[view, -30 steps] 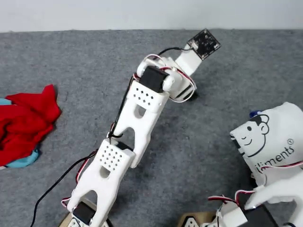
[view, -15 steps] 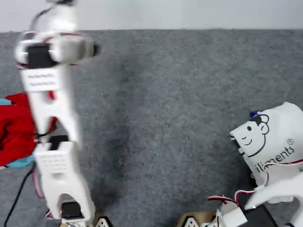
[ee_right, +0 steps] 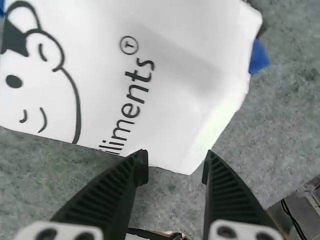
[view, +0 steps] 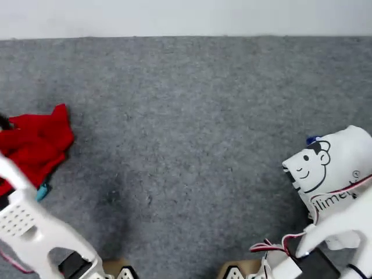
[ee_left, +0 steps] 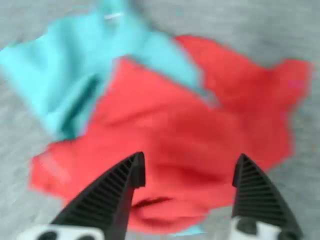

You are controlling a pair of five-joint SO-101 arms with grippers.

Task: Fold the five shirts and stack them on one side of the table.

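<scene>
A crumpled red shirt (view: 36, 142) lies at the table's left edge, with a teal shirt (view: 42, 192) peeking from under it. In the left wrist view my left gripper (ee_left: 189, 167) hangs open just above the red shirt (ee_left: 190, 130), and the teal shirt (ee_left: 75, 75) spreads out beyond it. A folded white shirt (view: 334, 165) with a cartoon face sits at the right, on top of a blue garment (view: 313, 140). My right gripper (ee_right: 172, 162) is open at the near edge of the white shirt (ee_right: 140, 65), with nothing between its fingers. A blue edge (ee_right: 257, 55) sticks out beside the shirt.
Grey felt covers the table (view: 192, 116). The left arm's white links (view: 29, 229) stand at the lower left corner. The right arm (view: 340, 235) overlaps the front of the white shirt at the lower right.
The left arm has swung from the table's middle far over to the left, ending above the red shirt. The right arm has shifted slightly over the white shirt.
</scene>
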